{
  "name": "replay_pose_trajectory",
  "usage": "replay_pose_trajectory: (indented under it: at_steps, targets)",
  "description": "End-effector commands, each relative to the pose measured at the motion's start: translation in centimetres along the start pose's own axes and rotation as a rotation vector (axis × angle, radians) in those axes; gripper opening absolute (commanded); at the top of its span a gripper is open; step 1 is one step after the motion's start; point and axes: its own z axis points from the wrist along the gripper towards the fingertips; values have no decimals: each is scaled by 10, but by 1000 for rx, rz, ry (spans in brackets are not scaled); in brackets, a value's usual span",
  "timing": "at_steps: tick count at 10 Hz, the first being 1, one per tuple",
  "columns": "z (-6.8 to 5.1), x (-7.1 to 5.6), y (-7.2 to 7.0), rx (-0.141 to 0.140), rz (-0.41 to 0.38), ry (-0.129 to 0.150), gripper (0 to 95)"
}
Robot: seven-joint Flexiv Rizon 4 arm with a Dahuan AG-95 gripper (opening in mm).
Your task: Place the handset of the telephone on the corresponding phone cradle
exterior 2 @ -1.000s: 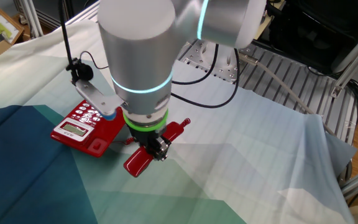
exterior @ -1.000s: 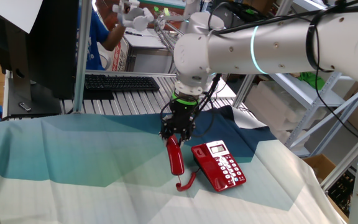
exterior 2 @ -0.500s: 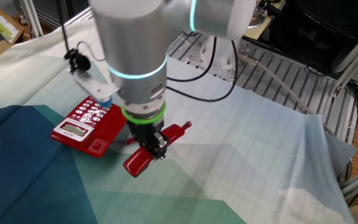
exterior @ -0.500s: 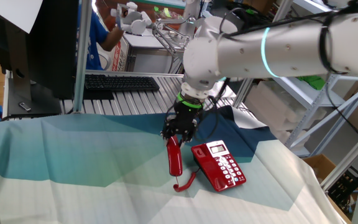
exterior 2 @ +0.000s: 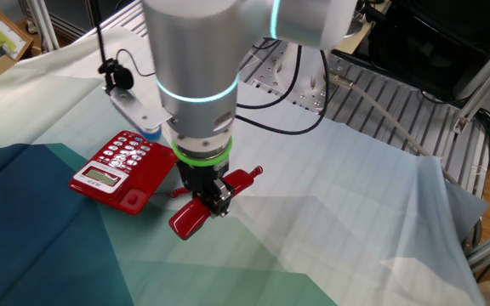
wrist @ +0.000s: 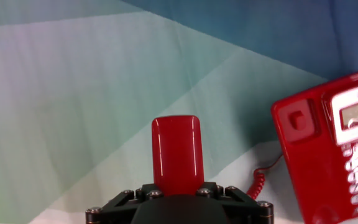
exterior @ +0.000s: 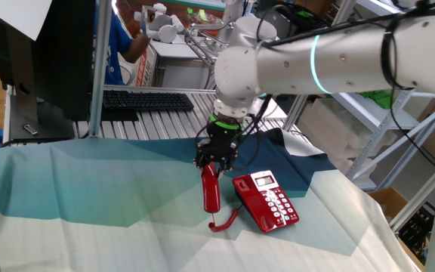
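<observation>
My claw point(exterior: 214, 164) stays clamped on the handset point(exterior: 212, 189), which has edged slightly up and away from the surface point(exterior: 89, 196) over the last second. It hangs just beside the telephone point(exterior: 266, 199), not yet over the phone cradle point(wrist: 298, 155).

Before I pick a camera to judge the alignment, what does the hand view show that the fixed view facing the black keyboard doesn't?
Only the hand view shows the recessed socket at the end of the phone cradle. Only that fixed view shows the black keyboard, the robot arm, and the whole handset hanging nearly upright. Both show the handset held in the jaws of the gripper, the telephone beside it, not under it, and the coiled cord.
</observation>
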Motion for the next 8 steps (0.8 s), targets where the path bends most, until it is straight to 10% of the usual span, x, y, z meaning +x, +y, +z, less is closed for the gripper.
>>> replay_pose_trajectory:
  at_steps: [1, 8]
  targets:
    - [-1, 2, -1, -35, 1, -9, 0]
    - [-13, 6, -4, 5, -194, -43, 0]
